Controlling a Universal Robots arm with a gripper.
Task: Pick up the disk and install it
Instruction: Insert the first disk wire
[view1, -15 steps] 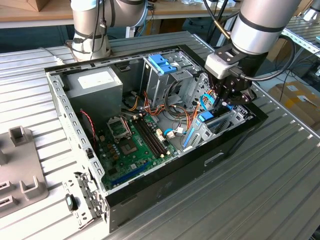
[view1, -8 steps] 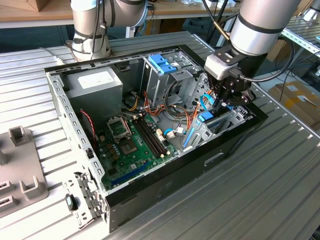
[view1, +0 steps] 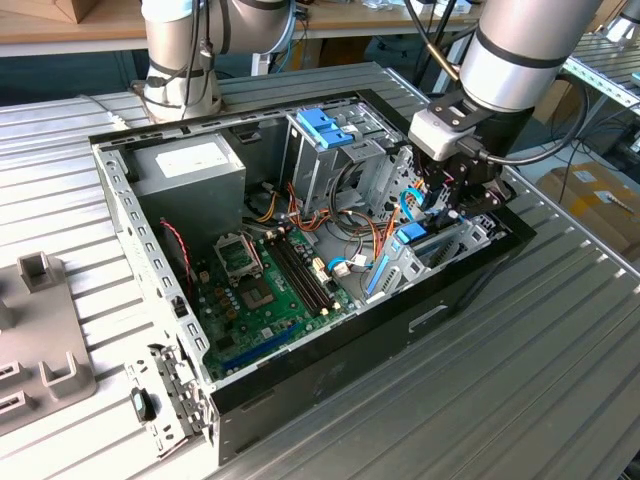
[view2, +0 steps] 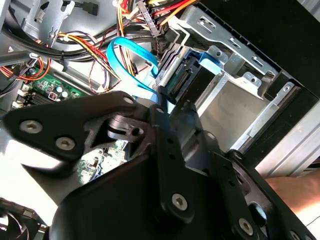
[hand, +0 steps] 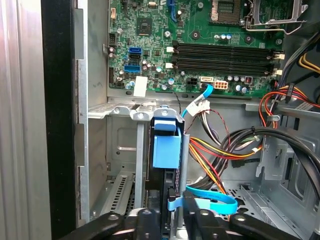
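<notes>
The disk (hand: 166, 145) stands on edge in the metal drive bay (hand: 122, 150) at the corner of the open computer case (view1: 300, 360). Its light-blue carrier tab faces the first wrist view. In the second wrist view the disk (view2: 182, 80) shows its connector end and blue rail inside the bay frame. My gripper (hand: 172, 207) is opening around the disk, with a black finger (hand: 147, 217) on either side of its dark edge. In the exterior view the gripper (view1: 447, 205) hangs over the case's right end, just above the blue tab of the disk (view1: 412, 236).
A green motherboard (view1: 265, 285), a power supply (view1: 190, 165) and a tall metal cage with a blue bracket (view1: 325, 128) fill the case. Bundled wires and a thin blue cable (hand: 210, 202) lie close beside the bay. A grey fixture (view1: 40, 340) sits on the table at the exterior view's left.
</notes>
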